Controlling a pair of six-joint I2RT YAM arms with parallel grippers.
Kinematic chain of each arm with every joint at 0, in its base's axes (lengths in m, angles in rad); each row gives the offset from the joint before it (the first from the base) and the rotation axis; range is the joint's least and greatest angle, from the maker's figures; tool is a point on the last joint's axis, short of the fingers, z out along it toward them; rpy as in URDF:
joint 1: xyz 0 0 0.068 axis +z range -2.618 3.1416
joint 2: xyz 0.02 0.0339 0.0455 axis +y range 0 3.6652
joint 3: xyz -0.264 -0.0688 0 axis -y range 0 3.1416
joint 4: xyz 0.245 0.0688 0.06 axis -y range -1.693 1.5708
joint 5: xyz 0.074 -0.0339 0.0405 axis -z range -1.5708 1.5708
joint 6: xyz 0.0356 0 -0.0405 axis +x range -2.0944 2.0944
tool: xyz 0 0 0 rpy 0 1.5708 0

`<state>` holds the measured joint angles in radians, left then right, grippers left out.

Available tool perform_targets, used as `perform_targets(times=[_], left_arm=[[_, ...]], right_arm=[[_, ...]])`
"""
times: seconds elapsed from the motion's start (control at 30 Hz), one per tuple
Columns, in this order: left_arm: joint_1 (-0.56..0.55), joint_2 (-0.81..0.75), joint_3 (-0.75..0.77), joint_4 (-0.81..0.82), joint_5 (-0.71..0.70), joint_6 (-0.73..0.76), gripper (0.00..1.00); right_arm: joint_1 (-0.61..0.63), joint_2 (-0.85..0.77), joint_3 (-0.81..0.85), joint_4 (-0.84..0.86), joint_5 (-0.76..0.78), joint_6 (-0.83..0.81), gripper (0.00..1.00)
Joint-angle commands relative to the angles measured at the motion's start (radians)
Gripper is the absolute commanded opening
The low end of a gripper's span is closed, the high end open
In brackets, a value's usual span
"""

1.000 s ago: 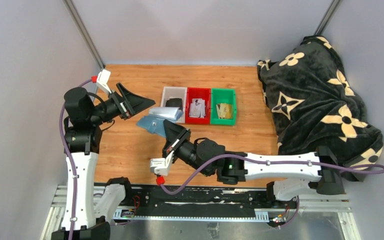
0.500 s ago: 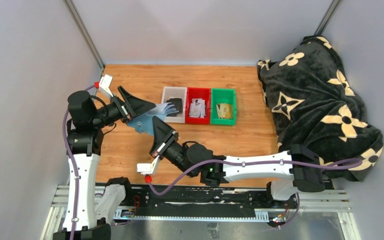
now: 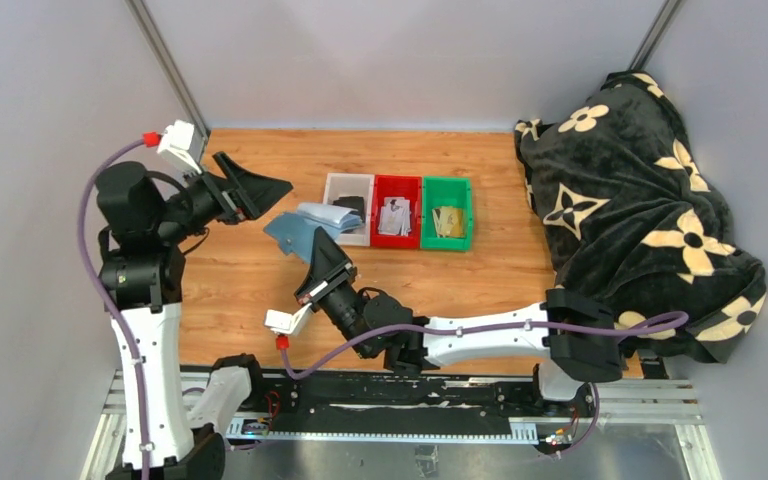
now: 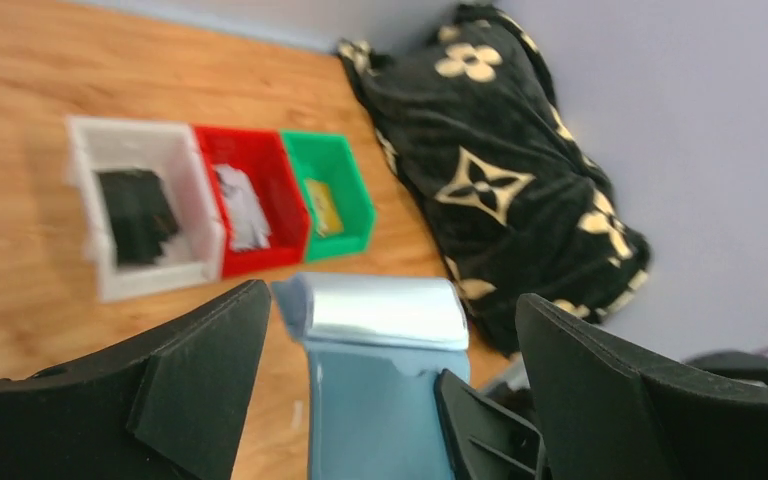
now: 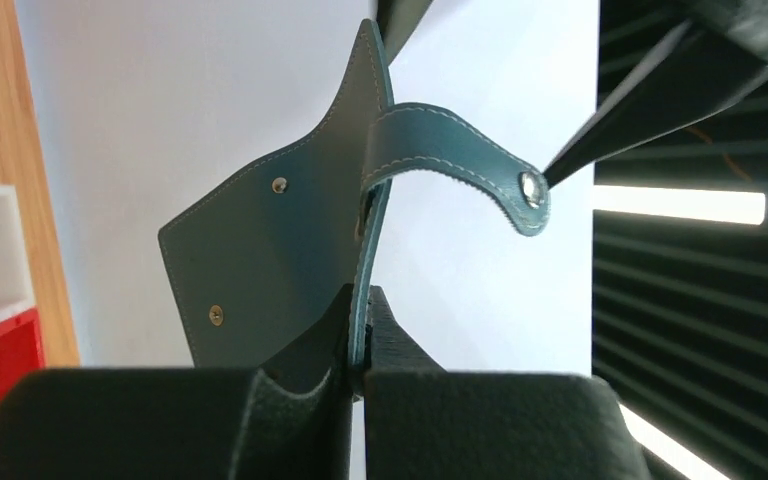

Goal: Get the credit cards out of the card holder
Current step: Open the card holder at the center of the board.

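The slate-blue card holder (image 3: 303, 226) hangs open above the table, left of the bins. My right gripper (image 3: 322, 252) is shut on its lower edge; in the right wrist view the leather (image 5: 270, 260) is pinched between my right gripper's (image 5: 363, 300) fingers, and the snap strap (image 5: 450, 150) curls free above. My left gripper (image 3: 265, 195) is open, just left of the holder and apart from it. In the left wrist view the holder (image 4: 370, 400) sits ahead between the spread fingers of the left gripper (image 4: 392, 298), untouched. No card shows in the holder.
Three small bins stand in a row behind the holder: white (image 3: 334, 190) with a dark flat item (image 3: 348, 208), red (image 3: 396, 184) with pale items, green (image 3: 447, 184) with yellowish items. A black flowered blanket (image 3: 640, 200) fills the right side. Grey walls close in the table.
My left gripper has drawn back left and up, away from the holder's flap it had closed in on. My right gripper has shifted left with the holder.
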<state>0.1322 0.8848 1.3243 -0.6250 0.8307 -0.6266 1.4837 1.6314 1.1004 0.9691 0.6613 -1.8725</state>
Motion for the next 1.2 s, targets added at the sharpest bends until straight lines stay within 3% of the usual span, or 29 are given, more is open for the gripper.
perform_targets(times=[0.0,0.1,0.43,0.57,0.7,0.83,1.0,1.17], left_arm=[[0.041,-0.014,0.053,-0.124,-0.115,0.124,1.00],[0.041,-0.035,0.041,-0.135,-0.097,0.108,1.00],[0.041,-0.073,-0.051,-0.223,-0.069,0.063,0.93],[0.041,-0.065,-0.104,-0.036,-0.054,-0.093,0.85],[0.041,-0.058,-0.143,0.157,-0.032,-0.283,0.84],[0.041,-0.066,-0.175,0.260,-0.028,-0.354,0.82],[0.040,-0.074,-0.191,0.221,-0.002,-0.313,0.64],[0.040,-0.079,-0.199,0.168,-0.036,-0.237,0.35]], right_arm=[[-0.027,0.075,0.047,0.313,0.193,-0.068,0.00],[-0.045,0.135,0.109,0.421,0.248,-0.111,0.00],[-0.057,0.239,0.286,0.456,0.305,-0.095,0.00],[-0.049,0.250,0.300,0.456,0.304,-0.096,0.00],[-0.036,0.260,0.305,0.434,0.305,-0.071,0.00],[-0.024,0.273,0.320,0.386,0.304,-0.015,0.00],[-0.020,0.306,0.375,0.378,0.310,-0.007,0.00],[-0.004,0.325,0.404,0.354,0.310,0.015,0.00]])
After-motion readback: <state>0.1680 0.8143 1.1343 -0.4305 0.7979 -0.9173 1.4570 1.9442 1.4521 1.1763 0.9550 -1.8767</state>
